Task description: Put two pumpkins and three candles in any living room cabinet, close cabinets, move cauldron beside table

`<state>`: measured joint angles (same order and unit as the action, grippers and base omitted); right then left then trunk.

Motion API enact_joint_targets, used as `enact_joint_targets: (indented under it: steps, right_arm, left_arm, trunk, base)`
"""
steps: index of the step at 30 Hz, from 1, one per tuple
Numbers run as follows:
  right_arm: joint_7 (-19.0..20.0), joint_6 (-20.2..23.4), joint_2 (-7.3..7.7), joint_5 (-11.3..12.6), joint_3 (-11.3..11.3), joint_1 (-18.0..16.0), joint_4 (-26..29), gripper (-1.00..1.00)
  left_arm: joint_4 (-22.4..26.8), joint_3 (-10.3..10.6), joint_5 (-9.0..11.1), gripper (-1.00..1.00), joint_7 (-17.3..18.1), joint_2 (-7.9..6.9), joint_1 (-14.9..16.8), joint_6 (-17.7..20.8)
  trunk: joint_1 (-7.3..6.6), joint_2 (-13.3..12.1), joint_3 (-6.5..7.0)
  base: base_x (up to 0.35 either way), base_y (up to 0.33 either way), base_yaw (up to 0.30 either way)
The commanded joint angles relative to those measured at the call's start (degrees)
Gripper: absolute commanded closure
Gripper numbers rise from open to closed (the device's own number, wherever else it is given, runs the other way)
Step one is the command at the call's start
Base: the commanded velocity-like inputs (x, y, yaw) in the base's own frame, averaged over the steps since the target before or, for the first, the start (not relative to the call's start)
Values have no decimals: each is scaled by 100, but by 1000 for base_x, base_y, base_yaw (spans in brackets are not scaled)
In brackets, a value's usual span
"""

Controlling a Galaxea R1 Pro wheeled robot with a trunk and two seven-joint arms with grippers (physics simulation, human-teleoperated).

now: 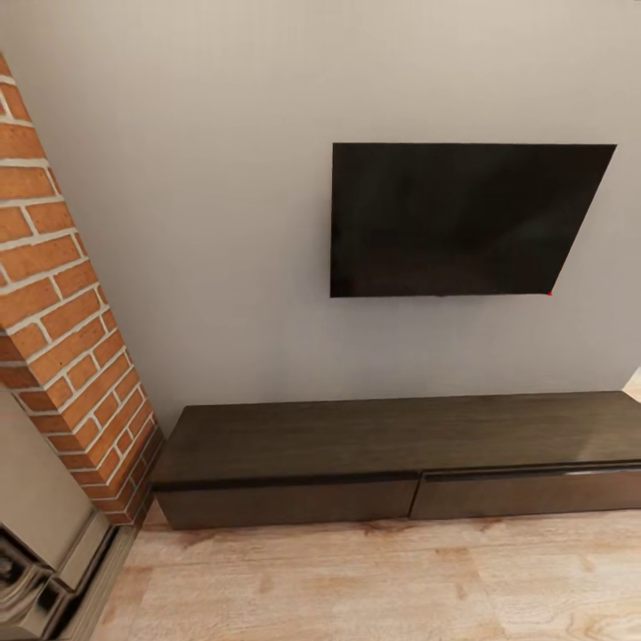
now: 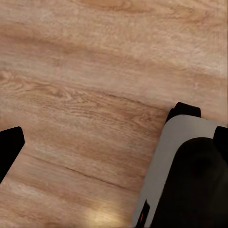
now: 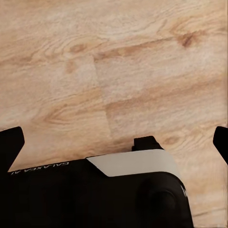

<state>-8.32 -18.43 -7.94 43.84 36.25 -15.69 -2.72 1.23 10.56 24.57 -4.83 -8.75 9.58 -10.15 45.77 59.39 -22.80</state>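
The cabinet [image 1: 392, 436] is a long low dark-brown unit against the grey wall, straight ahead of me. Its two wide drawer fronts [image 1: 285, 503] [image 1: 534, 492] look shut and its top is bare. The pumpkins, candles, cauldron and table are out of view. My left gripper [image 2: 114, 142] hangs open over the wood floor, one black fingertip [image 2: 9, 147] at each side of its wrist view. My right gripper [image 3: 114, 140] is open too, fingertips [image 3: 9, 142] spread wide, above the floor and my own base [image 3: 128, 190]. Nothing is held in either.
A black TV [image 1: 463, 218] hangs on the wall above the cabinet. A red brick fireplace column [image 1: 62, 329] rises at the left, beside the cabinet's left end. Light wood floor [image 1: 374, 579] lies between me and the cabinet.
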Motion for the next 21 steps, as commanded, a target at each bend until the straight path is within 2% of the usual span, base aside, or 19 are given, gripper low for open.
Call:
enact_joint_targets:
  steps: [1,6,15,17,21]
  right_arm:
    - [-16,-25,-6,24,39,25,-21,-100]
    - [-28,-35,-10,21,39,76,-14,-100]
    - [-30,-215,-5,27,33,84,-19,-100]
    - [-31,-230,34,27,32,84,-24,-100]
    - [-37,-235,149,29,32,84,-27,-100]
  left_arm:
    - [0,135,44,-100,-18,-1,-15,-48]
    - [0,294,50,-100,-18,5,-40,-109]
    - [0,337,42,-100,-16,33,-46,-119]
    - [0,423,40,-100,-17,49,-45,-121]
    - [-2,742,41,-100,-18,79,-45,-119]
  trunk:
    - [-22,-38,13]
    - [-132,-238,103]
    - [-330,-599,310]
    - [-374,-679,354]
    - [-462,-840,431]
  base:
    - [0,0,0]
    - [0,0,0]
    - [0,0,0]
    - [0,0,0]
    - [0,0,0]
